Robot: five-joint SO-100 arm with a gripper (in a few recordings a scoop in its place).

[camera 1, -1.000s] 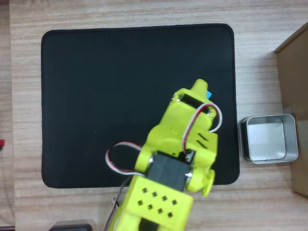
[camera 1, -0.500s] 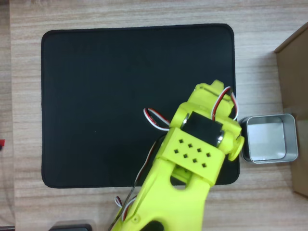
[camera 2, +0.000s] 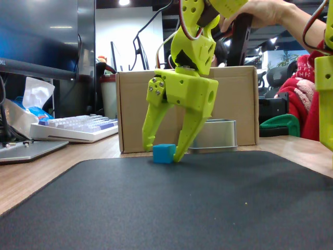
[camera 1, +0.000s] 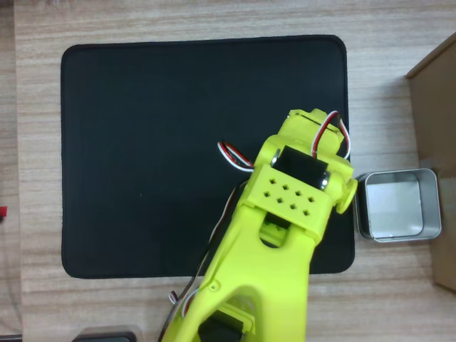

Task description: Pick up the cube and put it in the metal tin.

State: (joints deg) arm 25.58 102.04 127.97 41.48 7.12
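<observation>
While the yellow pincer hangs low over the black mat, its two fingers are spread apart with the little blue cube sitting between them. The cube rests on the mat. One finger tip looks like it is touching the cube on its right side in the fixed view, and the other finger stands just beside it on the left with a small gap. So the pincer is released and is not squeezing anything yet. The metal tin waits on the worktop, just past the right edge of the mat in the overhead view, and it looks empty. A brown cardboard box stands behind the arm in the fixed view. I think the next job is to squeeze the cube. Things could go wrong here. If one finger pushes first, the cube may slide or spin away across the mat. If the fingers only catch a corner, the cube may pop out when the arm lifts. And the tin is small, so a crooked drop could hit its wall and bounce onto the worktop.
</observation>
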